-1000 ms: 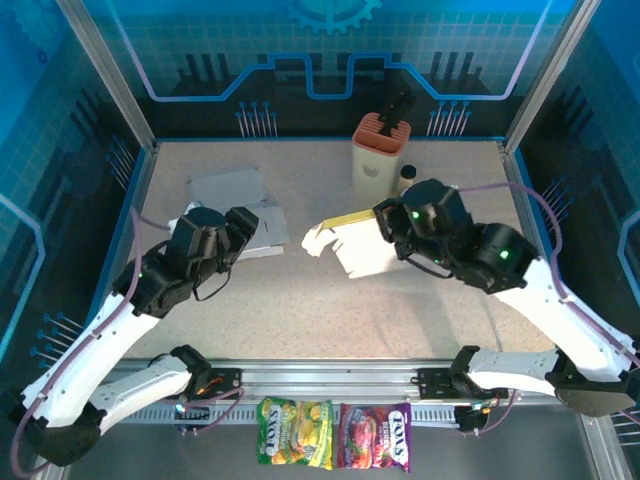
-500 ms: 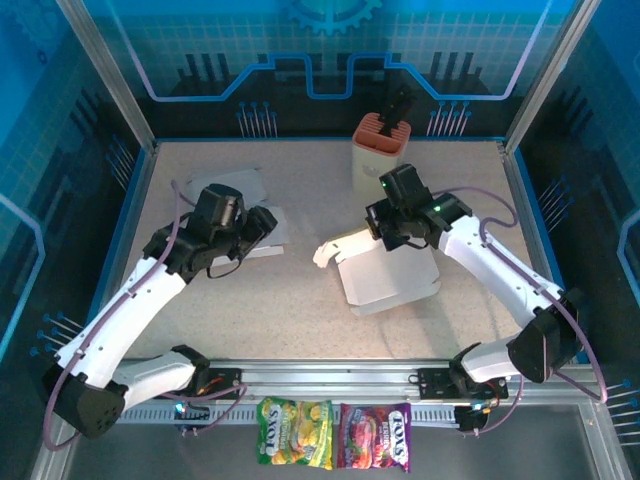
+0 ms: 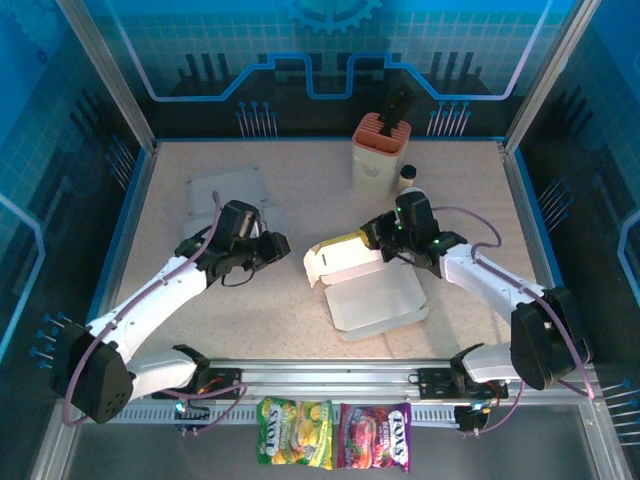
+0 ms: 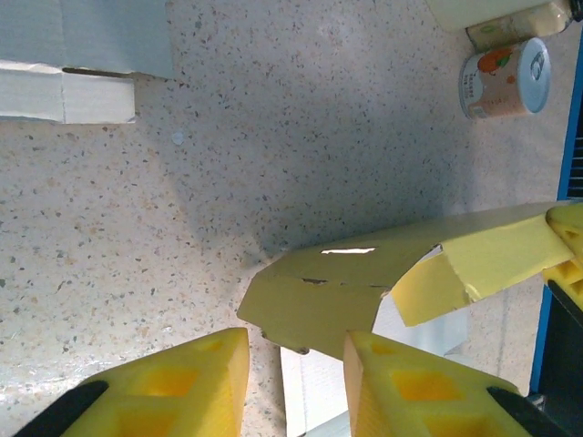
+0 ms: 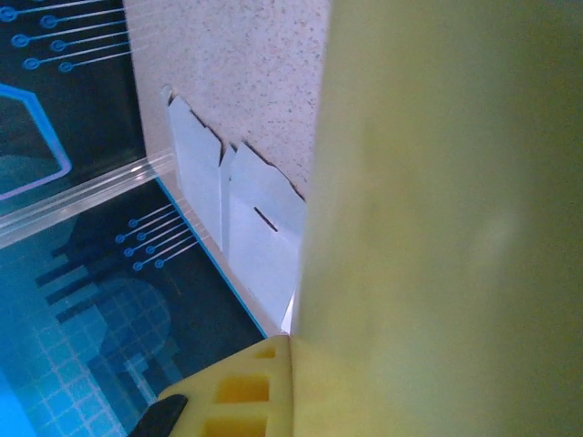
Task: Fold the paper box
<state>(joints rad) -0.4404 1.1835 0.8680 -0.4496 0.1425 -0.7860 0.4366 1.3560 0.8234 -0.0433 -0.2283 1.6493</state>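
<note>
the paper box (image 3: 372,300) lay near the middle of the table (image 3: 250,320), its white base flat and its far flap (image 3: 345,252) lifted and curled, yellowish on the outside. the right gripper (image 3: 380,238) was at that flap's far end and, by my reading, pinched it; the right wrist view had the paper pressed flat against one finger (image 5: 232,390), the other hidden behind it. holding it up likely kept the crease open for the other arm. the left gripper (image 3: 274,246) sat just left of the box with its fingers (image 4: 196,378) only a little apart, holding nothing, the flap's near corner (image 4: 305,314) just ahead of the gap, probably lined up to take or tuck that end. flat spare sheets (image 3: 225,190) lay at the far left; a small can (image 4: 506,77) stood well behind.
</note>
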